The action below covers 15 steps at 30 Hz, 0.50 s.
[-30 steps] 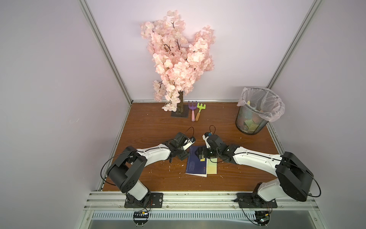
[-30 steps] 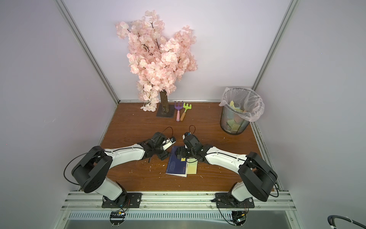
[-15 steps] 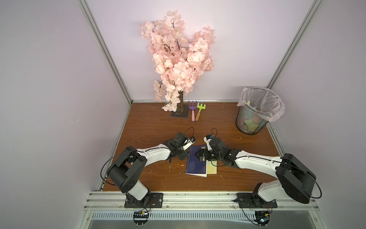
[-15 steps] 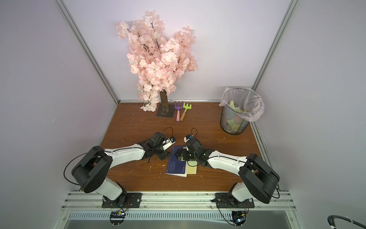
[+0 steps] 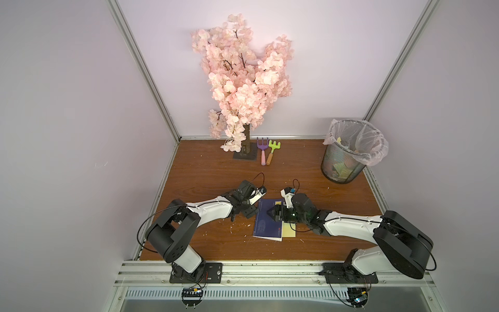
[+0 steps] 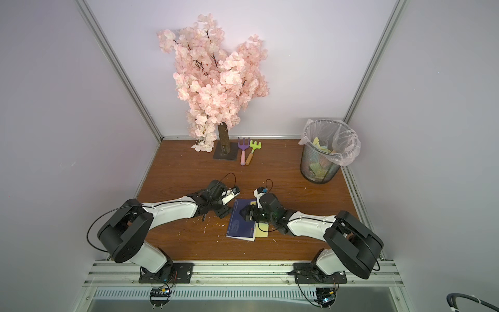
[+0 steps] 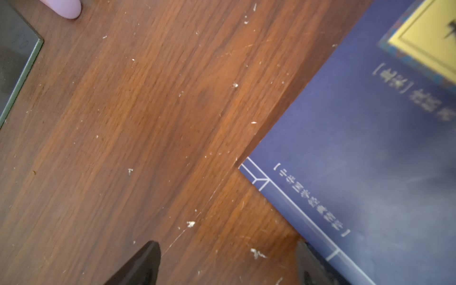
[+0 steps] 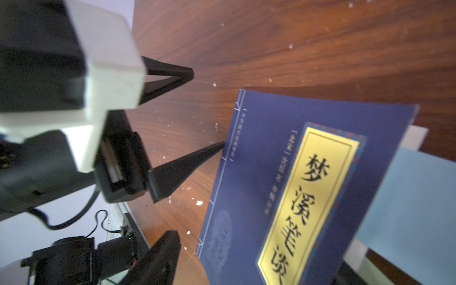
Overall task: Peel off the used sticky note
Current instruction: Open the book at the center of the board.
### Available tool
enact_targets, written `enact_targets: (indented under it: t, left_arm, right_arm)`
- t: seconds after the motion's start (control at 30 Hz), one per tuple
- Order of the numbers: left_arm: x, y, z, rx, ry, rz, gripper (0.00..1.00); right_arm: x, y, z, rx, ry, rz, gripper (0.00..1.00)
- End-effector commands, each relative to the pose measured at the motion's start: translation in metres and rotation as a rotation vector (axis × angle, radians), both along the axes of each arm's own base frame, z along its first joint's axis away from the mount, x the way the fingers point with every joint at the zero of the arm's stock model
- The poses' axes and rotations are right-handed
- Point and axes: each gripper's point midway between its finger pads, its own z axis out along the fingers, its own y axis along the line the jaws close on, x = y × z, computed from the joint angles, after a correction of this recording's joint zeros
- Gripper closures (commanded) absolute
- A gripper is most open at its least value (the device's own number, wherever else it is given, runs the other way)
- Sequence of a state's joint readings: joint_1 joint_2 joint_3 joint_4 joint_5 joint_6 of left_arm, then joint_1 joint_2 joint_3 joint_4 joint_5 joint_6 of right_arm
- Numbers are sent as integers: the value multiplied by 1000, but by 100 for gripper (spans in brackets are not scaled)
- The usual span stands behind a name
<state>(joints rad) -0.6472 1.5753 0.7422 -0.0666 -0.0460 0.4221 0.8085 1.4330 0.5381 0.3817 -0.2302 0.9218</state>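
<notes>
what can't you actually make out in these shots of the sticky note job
sticky note: both top views, far part under the right gripper; any writing too small
right gripper touching the book or not: both top views, its own body covers the spot; right wrist view blurred
book's yellow label: left wrist view, blurred and cut by the edge
bin contents: both top views, too small, veiled by its mesh

- You have the book (image 5: 266, 222) lying on the table (image 5: 202, 167), front centre.
- The sticky note (image 5: 289, 232) juts out at its right edge.
- Your left gripper (image 8: 207, 109) sits just left of the book; your right gripper (image 5: 271, 212) is over it.
- Behind: tree (image 5: 243, 81) at centre, rakes (image 5: 267, 151) just right of its base, bin (image 5: 347, 162) far right.
</notes>
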Motion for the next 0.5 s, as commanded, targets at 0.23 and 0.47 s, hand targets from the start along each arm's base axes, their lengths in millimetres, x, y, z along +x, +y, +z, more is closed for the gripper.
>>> enact_targets:
  t: [0.23, 0.47]
  left_arm:
    - [-17, 33, -2, 71, 143, 3, 12]
    - [-12, 22, 67, -30, 76, 5, 9]
  right_arm:
    - [14, 13, 23, 91, -21, -33, 38]
    - [33, -10, 28, 50, -37, -195, 88]
